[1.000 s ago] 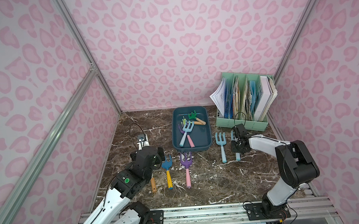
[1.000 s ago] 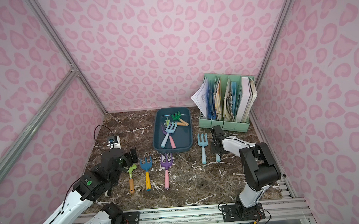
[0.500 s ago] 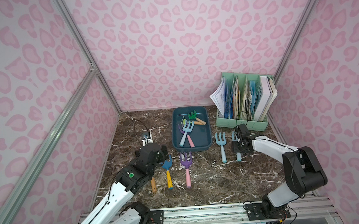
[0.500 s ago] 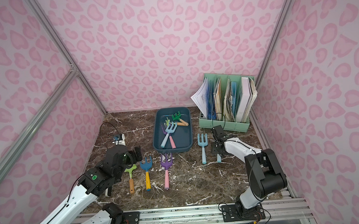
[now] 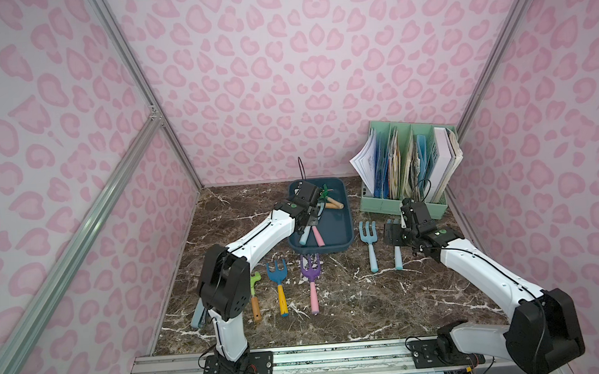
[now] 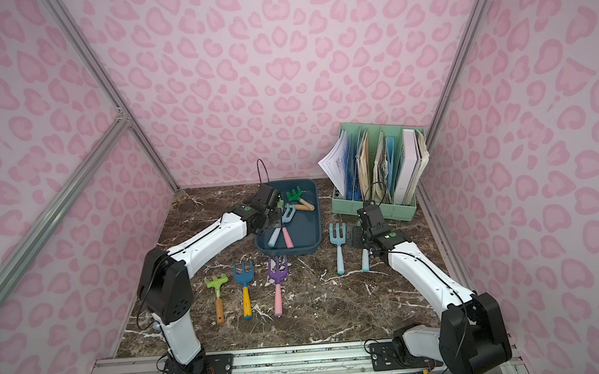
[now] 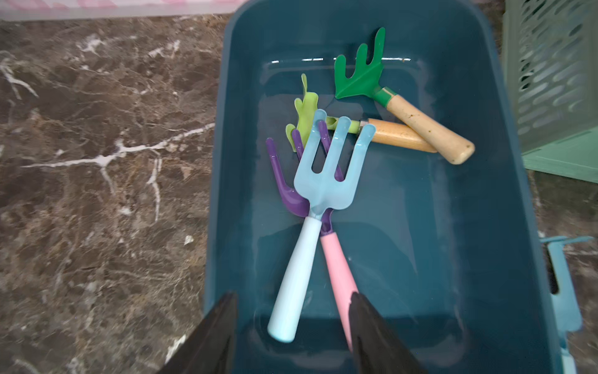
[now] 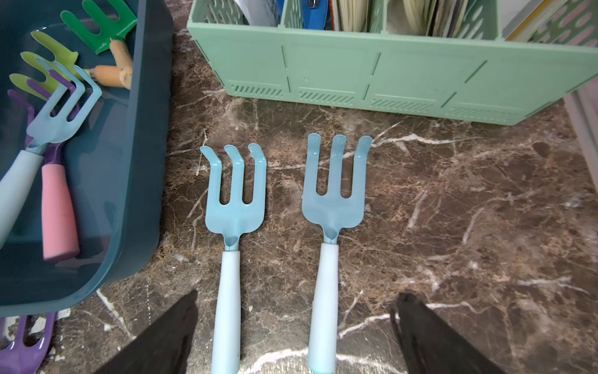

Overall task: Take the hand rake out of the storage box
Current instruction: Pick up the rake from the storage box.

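Note:
The dark teal storage box (image 5: pixel 336 225) (image 6: pixel 304 230) (image 7: pixel 437 226) holds several hand rakes. A light blue rake (image 7: pixel 326 181) (image 6: pixel 288 211) lies across a purple rake with a pink handle (image 7: pixel 339 268). Behind them lie a lime green rake (image 7: pixel 305 110) and a dark green rake with a wooden handle (image 7: pixel 359 77). My left gripper (image 7: pixel 293 296) (image 5: pixel 310 219) hovers open over the box's near end, its jaws either side of the light blue and pink handles. My right gripper (image 8: pixel 298 294) (image 5: pixel 391 234) stands wide open above two light blue rakes (image 8: pixel 236 194) (image 8: pixel 335 194) lying on the table.
A mint-green file organizer (image 5: pixel 406 202) (image 8: pixel 388 74) full of papers stands at the back right. In front of the box lie a lime rake (image 6: pixel 217 285), a blue rake with a yellow handle (image 5: pixel 277 271) and a purple rake (image 5: pixel 311 269). Pink walls enclose the marble table.
My left arm swung from the front left over the storage box and its jaws narrowed. My right gripper opened, letting go of a light blue rake on the table.

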Motion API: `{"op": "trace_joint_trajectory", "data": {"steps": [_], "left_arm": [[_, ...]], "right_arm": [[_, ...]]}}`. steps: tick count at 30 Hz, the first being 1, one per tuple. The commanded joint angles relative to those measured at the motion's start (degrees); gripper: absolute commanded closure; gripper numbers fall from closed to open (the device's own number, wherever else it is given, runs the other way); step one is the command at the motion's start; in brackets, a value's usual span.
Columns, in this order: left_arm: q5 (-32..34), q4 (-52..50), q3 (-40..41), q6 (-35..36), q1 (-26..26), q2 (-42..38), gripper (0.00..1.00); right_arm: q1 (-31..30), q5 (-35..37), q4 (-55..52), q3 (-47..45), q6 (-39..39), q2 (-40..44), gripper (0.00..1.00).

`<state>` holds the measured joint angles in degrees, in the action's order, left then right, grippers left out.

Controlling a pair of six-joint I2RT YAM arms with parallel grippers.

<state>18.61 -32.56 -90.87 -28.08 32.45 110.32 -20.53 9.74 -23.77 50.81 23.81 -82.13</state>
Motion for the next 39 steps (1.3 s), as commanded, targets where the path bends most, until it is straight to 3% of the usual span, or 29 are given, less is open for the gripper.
{"op": "trace_joint_trajectory", "data": {"steps": [1, 3, 9, 16, 22, 33, 39], "left_arm": [[-5.4, -3.1, -1.1, 0.9, -1.8, 3.8, 0.45], [-9.7, -0.4, 0.6, 1.5, -2.8, 4.8, 0.46], [-13.6, -2.1, -3.5, 4.8, -5.0, 10.4, 0.51], [-13.4, -1.9, -4.4, 5.5, -6.4, 13.3, 0.51], [-15.7, -0.9, -6.1, 5.6, -7.0, 15.1, 0.59], [-16.9, -4.1, -8.7, 6.3, -6.6, 13.3, 0.88], [-11.2, -9.3, -10.2, 5.5, -4.2, 9.0, 0.94]], "right_arm": [[0.1, -0.8, 1.8, -0.3, -0.3, -0.4, 0.02], [0.1, -1.1, 2.1, -0.5, -0.3, -0.6, 0.02], [0.6, -1.1, 2.8, -0.8, -0.2, -1.5, 0.02], [0.9, -1.0, 2.9, -0.6, 0.1, -3.1, 0.02], [0.8, -1.1, 3.1, -0.5, 0.1, -3.6, 0.02], [0.8, -1.1, 3.3, -0.5, 0.3, -4.4, 0.02], [0.8, -1.0, 3.2, -0.7, 0.8, -3.6, 0.02]]}}
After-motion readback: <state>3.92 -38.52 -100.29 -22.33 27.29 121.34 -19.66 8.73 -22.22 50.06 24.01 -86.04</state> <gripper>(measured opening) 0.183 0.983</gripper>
